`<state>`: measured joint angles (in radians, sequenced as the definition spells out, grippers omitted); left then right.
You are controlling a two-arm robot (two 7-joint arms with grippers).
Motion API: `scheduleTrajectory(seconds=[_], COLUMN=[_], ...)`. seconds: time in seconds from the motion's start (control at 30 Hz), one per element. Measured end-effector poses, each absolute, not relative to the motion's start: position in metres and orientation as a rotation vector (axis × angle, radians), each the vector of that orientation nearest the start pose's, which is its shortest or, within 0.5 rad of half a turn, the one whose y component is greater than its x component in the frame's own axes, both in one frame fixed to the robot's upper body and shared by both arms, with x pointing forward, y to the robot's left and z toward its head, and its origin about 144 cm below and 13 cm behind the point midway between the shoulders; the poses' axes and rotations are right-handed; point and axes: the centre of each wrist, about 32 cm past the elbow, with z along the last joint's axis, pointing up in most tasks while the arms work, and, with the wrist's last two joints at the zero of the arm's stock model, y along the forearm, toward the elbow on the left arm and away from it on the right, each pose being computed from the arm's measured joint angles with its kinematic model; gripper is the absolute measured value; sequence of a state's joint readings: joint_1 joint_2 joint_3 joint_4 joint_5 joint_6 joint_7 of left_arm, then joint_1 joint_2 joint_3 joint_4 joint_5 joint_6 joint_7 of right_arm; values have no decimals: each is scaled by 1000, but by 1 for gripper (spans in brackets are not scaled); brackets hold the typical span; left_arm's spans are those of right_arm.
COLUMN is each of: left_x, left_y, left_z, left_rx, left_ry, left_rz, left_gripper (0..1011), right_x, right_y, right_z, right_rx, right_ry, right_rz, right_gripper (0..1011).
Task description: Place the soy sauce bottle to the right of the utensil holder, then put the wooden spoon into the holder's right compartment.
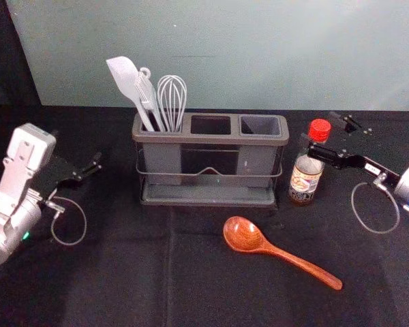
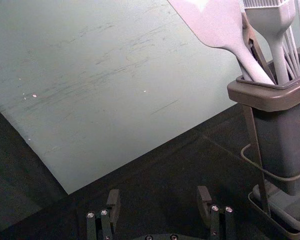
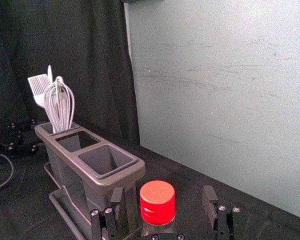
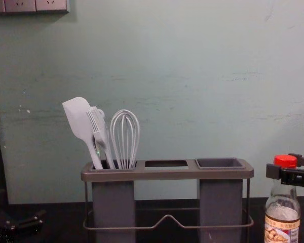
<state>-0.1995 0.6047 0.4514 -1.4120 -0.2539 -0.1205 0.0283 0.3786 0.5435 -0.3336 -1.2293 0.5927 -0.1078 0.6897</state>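
- Red-capped and upright, the soy sauce bottle [image 1: 305, 181] stood just beside the right end of the utensil holder [image 1: 211, 139], a narrow gap between them; its label faced the robot.
- Right pincer [image 1: 319, 130]: it had reached in from the right at the height of the bottle's cap and neck; its fingers were spread, one on either side of the bottle, and the right wrist view showed the red cap between them with room to spare, so it was open around the bottle rather than gripping it.
- Left pincer [image 1: 89, 166]: it hung over the left part of the bench [image 1: 129, 272], well apart from the holder; the left wrist view showed its fingers parted, with nothing between them.
- Glossy brown wood, the wooden spoon [image 1: 243, 235] lay on the bench in front of the holder; its bowl pointed toward the holder, and its handle slanted away to the right and toward the robot.
- Pale grey tools filled the holder's left compartment: a spatula [image 1: 125, 79], a brush [image 1: 148, 97] and a whisk [image 1: 172, 95], all standing heads up; the spatula leaned out to the left.
- Both the middle compartment [image 1: 210, 125] and the right compartment [image 1: 261, 125] were empty; the spoon was outside the holder.
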Motion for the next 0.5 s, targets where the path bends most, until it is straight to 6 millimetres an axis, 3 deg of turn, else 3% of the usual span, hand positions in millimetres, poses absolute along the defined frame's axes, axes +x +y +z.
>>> scheduleTrajectory(seconds=[0.5], left_x=[489], left_y=[310], left_z=[1140], left_rx=[304], left_ry=[-285], left_rz=[1248], left_gripper=[1005], right_x=[545], right_y=[-352], right_z=[1180], right_rx=[-5], right_ry=[-39], right_rz=[-790], right_gripper=[1004])
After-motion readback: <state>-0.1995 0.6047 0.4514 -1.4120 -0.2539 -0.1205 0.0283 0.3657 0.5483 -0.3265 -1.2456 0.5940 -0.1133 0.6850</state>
